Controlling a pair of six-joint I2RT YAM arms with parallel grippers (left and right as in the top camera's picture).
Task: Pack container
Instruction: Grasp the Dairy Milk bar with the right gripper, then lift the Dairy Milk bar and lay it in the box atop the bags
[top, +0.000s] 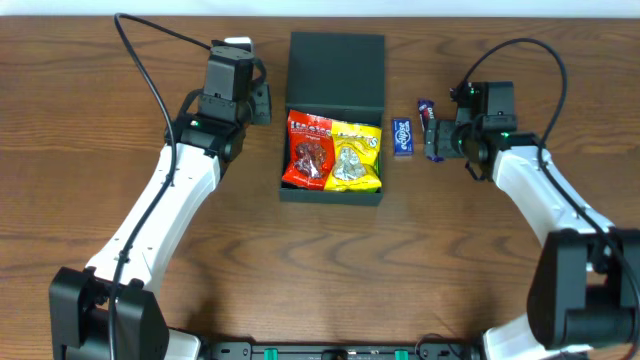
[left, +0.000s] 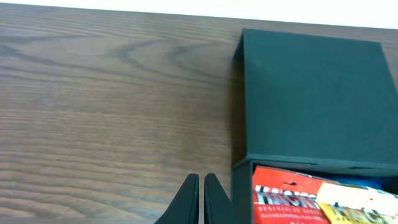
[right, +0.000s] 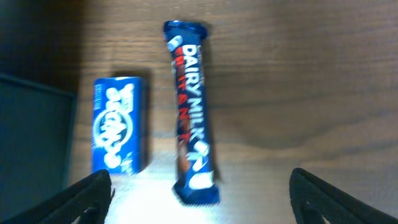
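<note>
The dark teal container (top: 334, 195) sits at table centre with its lid (top: 336, 70) folded open behind it. A red packet (top: 308, 150) and a yellow packet (top: 357, 158) lie inside. A small blue packet (top: 402, 136) and a Dairy Milk bar (top: 428, 112) lie right of the container. My right gripper (right: 199, 193) is open, hovering above the near end of the Dairy Milk bar (right: 194, 112), with the blue packet (right: 118, 124) to its left. My left gripper (left: 200, 199) is shut and empty, just left of the container's wall (left: 241, 186) beside the lid (left: 317, 99).
Bare wood table (top: 120, 60) surrounds the container. The arms' cables arc over the back corners.
</note>
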